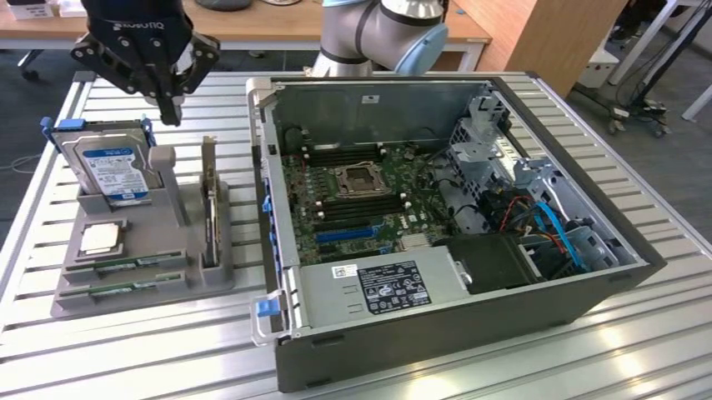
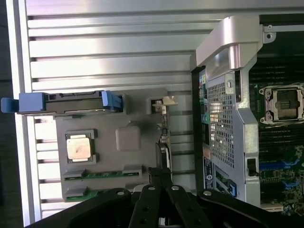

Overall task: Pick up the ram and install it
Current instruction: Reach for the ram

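Overhead at the holder's (image 1: 217,275) far end, the pincer (image 1: 169,112) hangs closed on nothing, near the upright drive (image 1: 112,171). Ram (image 1: 136,265) lies flat in the holder's near slots, well apart from it, the processor (image 1: 100,239) between. A card (image 1: 208,196) stands edgewise toward the exterior view's right, beside the open case (image 1: 445,333) on the counter (image 1: 89,358).

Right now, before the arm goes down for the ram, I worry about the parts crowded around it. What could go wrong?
1. The gripper is shut and hangs above the gray holder, clear of the ram sticks; lowered closed, it would likely press on a part instead of gripping.
2. The two sticks lie low in the holder, close to the processor and the upright expansion card; the gripper might knock either.
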`<action>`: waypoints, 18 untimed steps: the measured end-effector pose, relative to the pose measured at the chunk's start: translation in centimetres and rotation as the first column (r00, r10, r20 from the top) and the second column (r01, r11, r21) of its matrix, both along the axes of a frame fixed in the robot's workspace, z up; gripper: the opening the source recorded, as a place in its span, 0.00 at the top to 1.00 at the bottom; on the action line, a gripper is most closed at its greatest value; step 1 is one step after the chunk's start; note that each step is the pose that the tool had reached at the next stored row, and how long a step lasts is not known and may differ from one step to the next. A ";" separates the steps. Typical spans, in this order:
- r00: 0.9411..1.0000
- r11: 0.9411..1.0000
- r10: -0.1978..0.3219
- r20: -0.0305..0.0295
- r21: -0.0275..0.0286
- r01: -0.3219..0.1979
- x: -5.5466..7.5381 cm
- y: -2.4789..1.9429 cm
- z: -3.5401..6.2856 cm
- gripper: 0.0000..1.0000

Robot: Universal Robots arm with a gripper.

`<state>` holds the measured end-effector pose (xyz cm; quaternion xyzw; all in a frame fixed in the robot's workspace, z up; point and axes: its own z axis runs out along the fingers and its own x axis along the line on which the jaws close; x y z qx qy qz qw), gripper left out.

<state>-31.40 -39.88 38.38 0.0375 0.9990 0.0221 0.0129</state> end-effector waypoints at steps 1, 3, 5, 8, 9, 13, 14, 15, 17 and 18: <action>1.000 1.000 0.000 0.000 0.000 0.000 -0.2 0.00 -0.01 0.90; 1.000 1.000 0.000 0.000 0.000 0.000 -0.6 0.00 -0.04 0.90; 1.000 1.000 0.000 0.000 0.000 0.000 -0.9 0.00 -0.06 0.90; 1.000 1.000 0.000 0.000 0.000 0.000 -1.5 0.00 -0.11 0.90; 1.000 1.000 0.000 0.000 0.000 0.000 -1.7 0.00 -0.11 0.90; 1.000 1.000 0.000 0.000 0.000 0.000 -2.4 0.00 -0.17 0.90; 1.000 1.000 0.000 0.000 0.000 0.000 -2.6 0.00 -0.19 0.90; 1.000 1.000 0.000 0.000 0.000 0.000 -2.8 0.00 -0.21 0.90; 1.000 1.000 0.000 0.000 0.000 0.000 -3.3 0.00 -0.24 0.90; 1.000 1.000 0.000 0.000 0.000 0.000 -3.5 0.00 -0.25 0.90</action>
